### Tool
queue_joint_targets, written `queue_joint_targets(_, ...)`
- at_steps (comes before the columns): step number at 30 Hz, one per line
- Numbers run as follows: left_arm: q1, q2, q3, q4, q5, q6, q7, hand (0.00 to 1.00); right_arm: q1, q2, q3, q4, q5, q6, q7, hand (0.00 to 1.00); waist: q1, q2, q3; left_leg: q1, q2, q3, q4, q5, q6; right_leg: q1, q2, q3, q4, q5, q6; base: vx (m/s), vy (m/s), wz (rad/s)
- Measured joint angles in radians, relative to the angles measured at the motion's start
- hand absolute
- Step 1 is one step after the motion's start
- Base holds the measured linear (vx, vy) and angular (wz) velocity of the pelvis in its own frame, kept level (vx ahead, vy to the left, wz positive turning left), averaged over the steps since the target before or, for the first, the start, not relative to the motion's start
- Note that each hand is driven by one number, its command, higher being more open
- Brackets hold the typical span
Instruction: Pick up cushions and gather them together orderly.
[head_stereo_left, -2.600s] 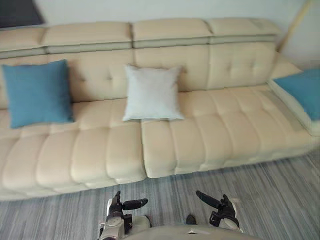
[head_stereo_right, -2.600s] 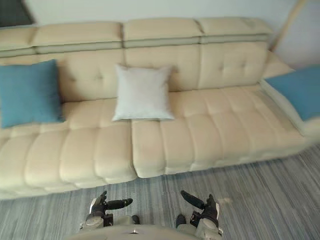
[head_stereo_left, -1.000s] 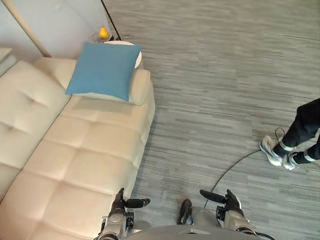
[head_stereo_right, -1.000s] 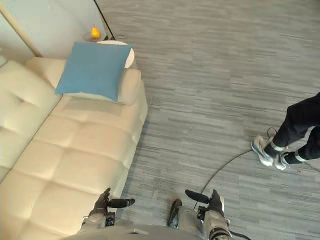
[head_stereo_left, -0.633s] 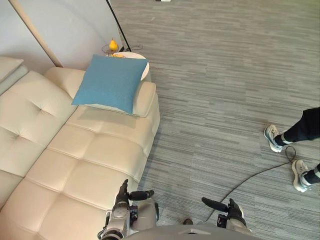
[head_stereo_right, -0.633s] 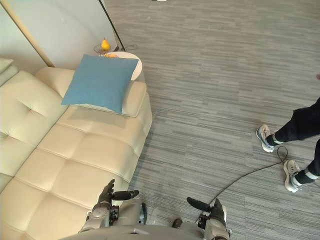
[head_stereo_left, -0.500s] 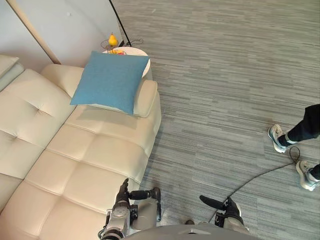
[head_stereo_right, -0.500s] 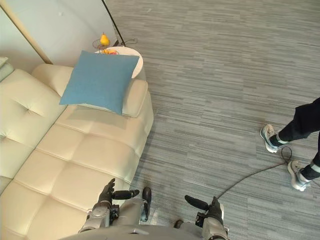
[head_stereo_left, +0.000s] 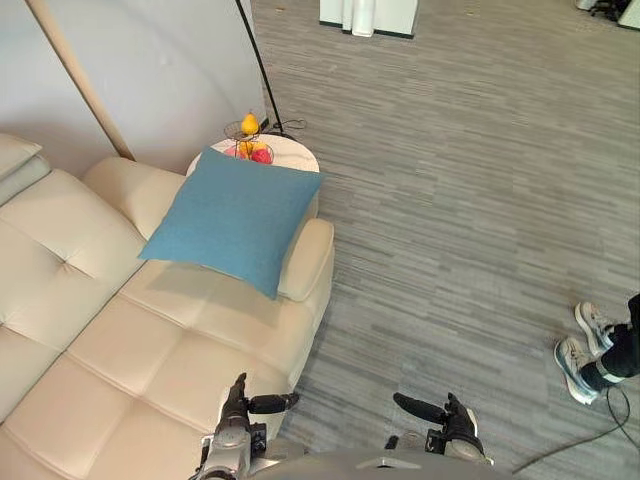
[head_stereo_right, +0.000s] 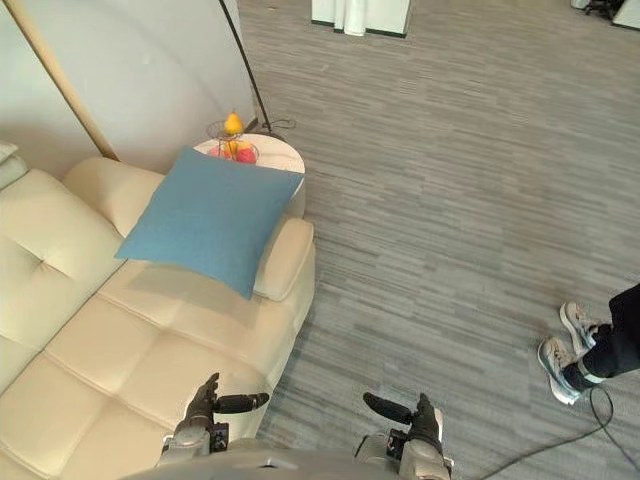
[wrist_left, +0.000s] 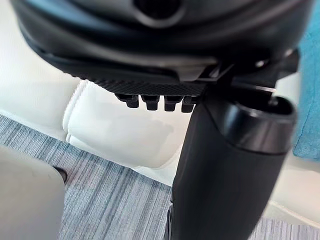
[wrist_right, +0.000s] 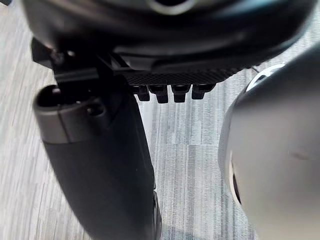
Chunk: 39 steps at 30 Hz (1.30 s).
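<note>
A blue square cushion (head_stereo_left: 235, 220) leans on the right armrest (head_stereo_left: 306, 260) of the cream sofa (head_stereo_left: 140, 350), tilted, with one corner hanging over the armrest; its edge shows as the blue cushion (wrist_left: 309, 95) in the left wrist view. My left hand (head_stereo_left: 238, 408) hangs low beside the sofa's front corner, open, thumb (wrist_left: 225, 165) sticking out, holding nothing. Over the grey floor my right hand (head_stereo_left: 448, 420) is open too, its thumb (wrist_right: 100, 165) out and nothing in it. Both hands are well short of the cushion.
A small round white side table (head_stereo_left: 290, 153) with a wire fruit basket (head_stereo_left: 250, 145) stands just behind the armrest. A dark lamp pole (head_stereo_left: 258, 70) rises beside it by the wall. A person's shoes (head_stereo_left: 585, 345) are on the grey carpet at the right.
The camera has swung from facing the sofa's middle to its right end and kept shifting; the blue cushion now looks nearer. The person's feet have drawn closer together. Both hands stay low and open.
</note>
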Motion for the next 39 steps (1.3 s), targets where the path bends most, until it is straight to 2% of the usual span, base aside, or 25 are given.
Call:
queue_joint_targets(2,-0.003,-0.002,0.002,0.000,0.000,0.000,0.002,1.00,-0.009,0.001,0.000,0.001,0.000,-0.005,0.000,1.00,-0.003,0.004,0.002,0.010,0.025,-0.028,-0.008,-0.003,-0.005,-0.033,0.054,0.022,-0.155,0.003,0.000,0.24,-0.171,0.52)
queue_joint_targets(3,-0.003,0.000,0.002,0.001,0.000,0.001,0.003,1.00,-0.016,0.001,0.000,0.012,0.001,-0.007,0.000,1.00,-0.008,0.002,0.002,0.013,0.039,-0.057,-0.010,-0.013,-0.022,-0.047,0.106,0.084,-0.310,0.023,0.008,0.33,-0.332,0.64)
queue_joint_targets(4,-0.003,0.004,0.002,0.001,0.000,0.001,0.003,1.00,-0.016,0.001,0.000,0.019,0.001,-0.009,0.000,1.00,-0.008,-0.005,0.003,0.017,0.040,-0.078,-0.009,-0.024,-0.040,-0.050,0.127,0.141,-0.411,0.076,0.009,0.40,-0.430,0.74)
queue_joint_targets(5,-0.008,0.005,0.004,0.021,0.000,0.000,0.004,1.00,-0.018,-0.010,-0.002,0.026,0.003,-0.008,0.003,1.00,-0.014,-0.002,0.004,0.026,0.052,-0.110,-0.008,-0.040,-0.068,-0.028,0.151,0.152,-0.420,0.143,-0.035,0.24,-0.272,0.48)
queue_joint_targets(6,-0.011,0.003,0.005,0.026,-0.001,0.001,0.005,1.00,-0.019,-0.011,-0.001,0.029,0.002,-0.009,0.003,1.00,-0.015,0.005,0.005,0.030,0.054,-0.114,-0.008,-0.041,-0.070,-0.024,0.155,0.149,-0.423,0.143,-0.035,0.24,-0.295,0.37)
queue_joint_targets(7,-0.016,-0.012,0.014,0.039,0.000,0.001,0.005,1.00,-0.024,-0.027,-0.005,0.039,0.002,-0.011,0.004,1.00,-0.006,0.028,0.001,0.029,0.071,-0.142,-0.016,-0.035,-0.081,-0.022,0.171,0.139,-0.398,0.118,-0.047,0.15,-0.219,0.21)
queue_joint_targets(9,-0.016,-0.016,0.017,0.049,0.001,0.001,0.006,1.00,-0.024,-0.026,-0.029,0.051,0.003,-0.011,0.006,1.00,-0.008,0.035,-0.001,0.050,0.082,-0.165,-0.012,-0.033,-0.084,-0.015,0.175,0.121,-0.353,0.052,-0.066,0.20,-0.306,0.25)
queue_joint_targets(11,-0.012,-0.021,0.025,0.047,0.001,0.000,0.003,1.00,-0.014,-0.032,-0.039,0.057,0.003,-0.013,0.007,1.00,-0.008,0.044,-0.005,-0.011,0.103,-0.177,0.156,-0.059,-0.128,0.039,0.197,0.087,-0.386,0.024,-0.079,0.20,-0.243,0.43)
queue_joint_targets(12,-0.012,-0.023,0.042,0.034,0.000,-0.001,-0.003,1.00,-0.006,-0.034,-0.038,0.058,0.003,-0.012,0.006,1.00,-0.010,0.049,-0.001,-0.107,0.111,-0.189,0.359,-0.058,-0.180,0.082,0.211,0.055,-0.420,0.022,-0.083,0.22,-0.197,0.71)
queue_joint_targets(13,-0.009,-0.030,0.065,0.010,-0.010,-0.001,-0.002,1.00,0.002,-0.037,-0.033,0.058,0.006,-0.009,0.005,1.00,-0.007,0.052,0.004,-0.223,0.137,-0.160,0.588,-0.066,-0.204,0.147,0.232,0.007,-0.463,0.029,-0.098,0.17,-0.146,0.67)
queue_joint_targets(16,-0.007,-0.028,0.058,-0.011,-0.010,-0.006,-0.005,1.00,0.002,-0.030,-0.030,0.057,0.015,-0.009,0.005,1.00,0.002,0.044,0.008,-0.276,0.150,-0.068,0.593,-0.085,-0.166,0.215,0.237,-0.024,-0.512,0.030,-0.099,0.15,-0.062,0.36)
queue_joint_targets(18,-0.007,-0.028,0.054,-0.013,-0.010,-0.013,-0.008,1.00,-0.002,-0.024,-0.029,0.053,0.023,-0.013,0.005,1.00,0.002,0.044,0.006,-0.290,0.142,-0.011,0.445,-0.084,-0.139,0.251,0.229,-0.043,-0.546,0.030,-0.089,0.17,0.047,0.29)
queue_joint_targets(19,-0.007,-0.029,0.053,-0.012,-0.010,-0.013,-0.008,1.00,-0.002,-0.025,-0.028,0.048,0.023,-0.013,0.006,1.00,0.002,0.049,0.005,-0.293,0.136,0.009,0.323,-0.045,-0.114,0.262,0.224,-0.057,-0.553,0.027,-0.078,0.21,0.134,0.42)
queue_joint_targets(20,-0.011,-0.037,0.056,-0.009,-0.014,-0.012,-0.010,1.00,-0.005,-0.027,-0.030,0.048,0.023,-0.012,0.005,1.00,0.006,0.053,0.004,-0.294,0.128,0.016,0.221,0.046,-0.105,0.263,0.218,-0.068,-0.543,0.015,-0.061,0.27,0.173,0.46)
queue_joint_targets(21,-0.017,-0.026,0.054,-0.007,-0.017,-0.012,-0.008,1.00,-0.007,-0.017,-0.027,0.046,0.023,-0.010,0.002,1.00,0.014,0.031,0.005,-0.274,0.098,0.025,0.164,0.077,-0.100,0.260,0.194,-0.064,-0.541,0.015,-0.054,0.23,0.143,0.42)
queue_joint_targets(23,-0.022,-0.018,0.053,-0.010,-0.017,-0.012,-0.008,1.00,-0.004,0.001,-0.008,0.035,0.023,-0.012,0.000,1.00,0.022,0.010,0.003,-0.266,0.065,0.024,0.124,0.096,-0.093,0.268,0.174,-0.066,-0.584,0.024,-0.036,0.22,0.090,0.35)
queue_joint_targets(27,-0.019,-0.021,0.051,-0.003,-0.032,-0.011,-0.011,1.00,-0.011,0.027,-0.007,0.036,0.023,-0.011,0.006,1.00,0.032,0.008,-0.001,-0.216,0.028,0.027,0.097,0.092,-0.086,0.324,0.141,-0.067,-0.592,0.035,-0.016,0.13,0.062,0.20)
queue_joint_targets(29,-0.011,-0.023,0.050,-0.001,-0.037,-0.011,-0.014,1.00,-0.010,0.025,-0.009,0.036,0.020,-0.011,0.007,1.00,0.034,0.014,-0.004,-0.175,0.018,0.025,0.075,0.055,-0.038,0.275,0.095,-0.057,-0.404,0.011,0.023,0.06,0.087,0.16)
queue_joint_targets(30,-0.010,-0.023,0.049,-0.001,-0.038,-0.011,-0.014,1.00,-0.010,0.023,-0.010,0.035,0.020,-0.011,0.007,1.00,0.034,0.014,-0.004,-0.172,0.017,0.024,0.074,0.052,-0.037,0.268,0.091,-0.056,-0.377,0.008,0.026,0.06,0.092,0.17)
queue_joint_targets(31,-0.007,-0.020,0.042,-0.003,-0.042,-0.011,-0.015,1.00,-0.011,0.017,-0.010,0.033,0.020,-0.010,0.007,1.00,0.034,0.010,-0.004,-0.154,0.000,0.009,0.066,0.041,-0.039,0.205,0.049,-0.048,-0.210,0.008,0.028,0.07,0.054,0.49)
queue_joint_targets(32,-0.006,-0.001,0.029,-0.004,-0.047,-0.012,-0.016,1.00,-0.004,0.016,-0.003,0.021,0.018,-0.011,0.009,1.00,0.026,-0.014,-0.006,-0.133,-0.025,-0.025,0.065,0.038,-0.033,0.126,-0.010,-0.020,0.000,0.051,0.029,0.07,0.002,0.74)
queue_joint_targets(33,-0.004,0.010,0.019,-0.003,-0.049,-0.011,-0.013,1.00,0.005,0.016,0.001,0.016,0.016,-0.013,0.011,1.00,0.021,-0.019,-0.006,-0.122,-0.030,-0.050,0.067,0.035,-0.027,0.099,-0.018,0.004,0.059,0.043,0.029,0.13,-0.058,1.21)
queue_joint_targets(35,0.001,0.017,0.015,-0.003,-0.054,-0.012,-0.009,1.00,0.021,0.014,0.000,0.016,0.013,-0.013,0.012,1.00,0.019,-0.029,-0.012,-0.105,-0.023,-0.114,0.061,0.039,-0.019,0.081,-0.002,0.017,0.034,-0.002,0.004,0.11,-0.100,0.97)
queue_joint_targets(38,-0.004,0.009,0.016,-0.001,-0.069,-0.011,-0.001,1.00,0.010,0.010,0.000,0.019,0.014,-0.015,0.013,1.00,0.018,-0.013,-0.017,-0.110,0.009,-0.181,0.058,0.030,-0.043,0.045,0.079,0.111,-0.201,-0.014,-0.002,0.12,-0.185,0.52)
queue_joint_targets(39,-0.004,0.004,0.015,0.000,-0.068,-0.011,0.002,1.00,0.008,0.007,0.001,0.018,0.015,-0.015,0.013,1.00,0.014,-0.005,-0.017,-0.121,0.025,-0.213,0.060,0.025,-0.064,0.033,0.131,0.196,-0.290,-0.013,-0.002,0.09,-0.160,0.51)
